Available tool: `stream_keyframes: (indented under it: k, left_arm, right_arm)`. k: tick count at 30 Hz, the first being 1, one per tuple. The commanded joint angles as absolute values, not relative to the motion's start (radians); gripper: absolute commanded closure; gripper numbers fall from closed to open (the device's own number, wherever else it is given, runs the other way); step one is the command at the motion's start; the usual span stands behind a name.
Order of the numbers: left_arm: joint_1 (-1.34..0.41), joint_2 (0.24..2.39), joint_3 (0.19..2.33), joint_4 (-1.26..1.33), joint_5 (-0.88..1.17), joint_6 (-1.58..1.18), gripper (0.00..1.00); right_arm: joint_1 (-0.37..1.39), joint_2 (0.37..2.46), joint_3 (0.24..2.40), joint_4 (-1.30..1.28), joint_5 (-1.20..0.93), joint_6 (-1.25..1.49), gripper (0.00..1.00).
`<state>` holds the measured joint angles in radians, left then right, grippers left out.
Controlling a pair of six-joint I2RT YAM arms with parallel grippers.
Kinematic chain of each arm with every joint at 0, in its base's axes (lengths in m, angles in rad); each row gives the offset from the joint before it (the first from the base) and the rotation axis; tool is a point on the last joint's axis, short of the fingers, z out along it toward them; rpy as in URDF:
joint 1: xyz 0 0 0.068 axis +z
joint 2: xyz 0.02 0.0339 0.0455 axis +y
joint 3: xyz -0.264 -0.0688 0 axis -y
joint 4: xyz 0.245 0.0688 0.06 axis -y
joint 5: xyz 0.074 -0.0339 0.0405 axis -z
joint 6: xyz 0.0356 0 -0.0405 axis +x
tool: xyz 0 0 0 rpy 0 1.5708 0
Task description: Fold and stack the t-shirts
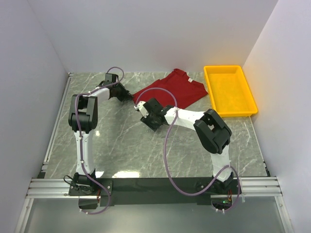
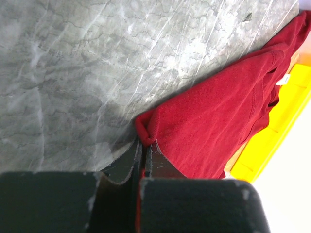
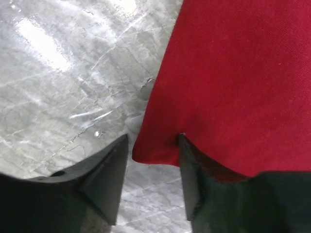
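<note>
- Left gripper (image 2: 145, 145): jaws pinched nearly together on a bunched corner of the shirt (image 1: 172, 90), low at the table (image 1: 126, 145).
- Right gripper (image 3: 153, 138): jaws spread and clamping nothing. Another shirt corner lies between the two fingers (image 3: 109, 170). One finger is over bare marble, the other over the cloth edge.
- 2 grippers, both at the shirt's near-left side, near each other but apart.
- 1 shirt, dark red, lying mostly flat at the far middle of the table, with the collar toward the far right.
- 1 white tag (image 2: 285, 79) at the collar.
- 1 yellow tray (image 1: 228, 90) at the far right. The shirt's right sleeve is just beside its left wall; can't tell if they touch.
</note>
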<state>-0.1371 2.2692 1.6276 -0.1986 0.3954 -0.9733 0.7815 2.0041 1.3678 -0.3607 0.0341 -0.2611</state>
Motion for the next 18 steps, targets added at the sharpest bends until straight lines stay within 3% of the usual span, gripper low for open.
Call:
stream_keyframes:
  k: [1, 4, 8, 11, 18]
  left_arm:
    - [-0.140, 2.246, 1.646, -0.160, 0.423, -0.959, 0.99]
    - [-0.141, 2.243, 1.643, -0.161, 0.426, -0.956, 1.00]
    - [-0.140, 2.226, 1.625, -0.150, 0.431, -0.953, 1.00]
    - [-0.140, 2.197, 1.602, -0.144, 0.433, -0.950, 1.00]
    - [-0.112, 2.022, 1.422, -0.115, 0.436, -0.927, 1.00]
  right_arm:
    - [0.787, 2.037, 1.407, -0.370, 0.060, -0.244, 0.51]
    - [0.784, 2.056, 1.419, -0.387, 0.060, -0.242, 0.62]
    - [0.782, 2.039, 1.398, -0.384, 0.057, -0.253, 0.88]
    - [0.782, 2.000, 1.373, -0.380, 0.034, -0.265, 1.00]
    - [0.782, 1.858, 1.342, -0.414, -0.146, -0.301, 1.00]
